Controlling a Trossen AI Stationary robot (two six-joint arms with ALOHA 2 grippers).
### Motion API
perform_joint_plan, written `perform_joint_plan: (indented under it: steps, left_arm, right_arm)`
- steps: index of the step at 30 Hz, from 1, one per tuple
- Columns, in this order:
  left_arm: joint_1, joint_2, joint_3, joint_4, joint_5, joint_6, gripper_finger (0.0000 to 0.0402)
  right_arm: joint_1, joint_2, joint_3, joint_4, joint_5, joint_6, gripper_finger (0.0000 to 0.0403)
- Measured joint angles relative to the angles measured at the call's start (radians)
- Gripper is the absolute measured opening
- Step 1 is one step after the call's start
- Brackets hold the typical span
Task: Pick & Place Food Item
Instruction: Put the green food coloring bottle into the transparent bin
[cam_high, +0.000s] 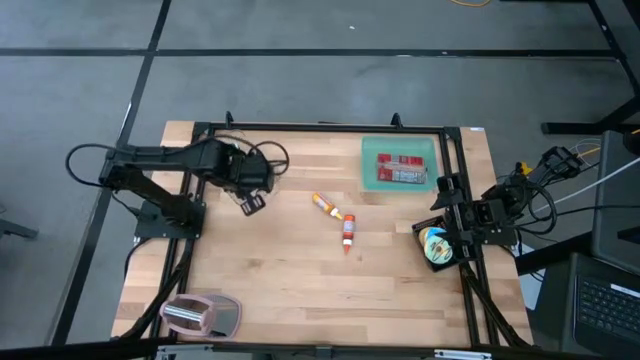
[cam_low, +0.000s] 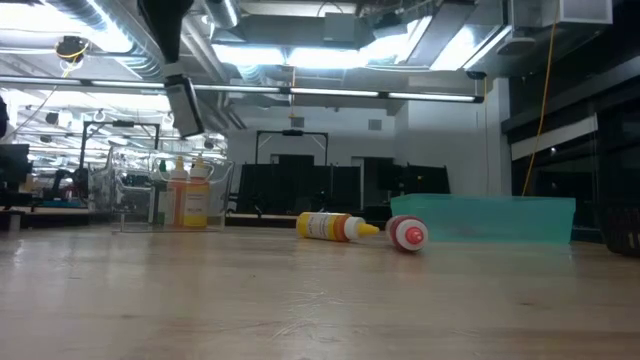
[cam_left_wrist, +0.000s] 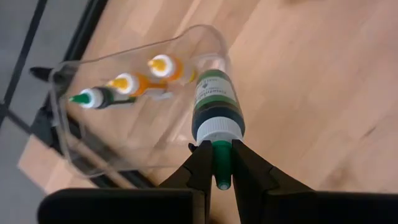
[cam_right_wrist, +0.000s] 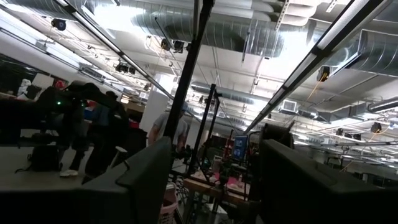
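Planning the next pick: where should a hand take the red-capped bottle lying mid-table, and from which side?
Across its body, mid-length, coming straight down. The red-capped bottle lies flat on the table, round sides free to pinch; the yellow bottle crowds its base end, and the cap end tapers.

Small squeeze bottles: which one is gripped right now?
The green-capped bottle with dark green contents, its nozzle pinched by the left gripper. The other three stand in the clear plastic container; two more lie on the table.
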Motion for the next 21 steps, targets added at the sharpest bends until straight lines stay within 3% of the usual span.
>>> perform_joint_plan:
  steps: [10, 17, 21]
  left_arm:
    - [0.159, -0.042, 0.000, 0.001, -0.007, 0.052, 0.0033]
    - [0.274, -0.050, -0.006, 0.002, 0.113, 0.106, 0.0033]
    - [0.299, -0.049, -0.070, 0.002, 0.170, 0.121, 0.0033]
  right_arm:
    - [0.000, 0.000, 0.000, -0.001, -0.003, 0.000, 0.0242]
    - [0.000, 0.000, 0.000, 0.000, -0.003, -0.004, 0.0242]
    - [0.000, 0.000, 0.000, 0.000, -0.003, -0.005, 0.0242]
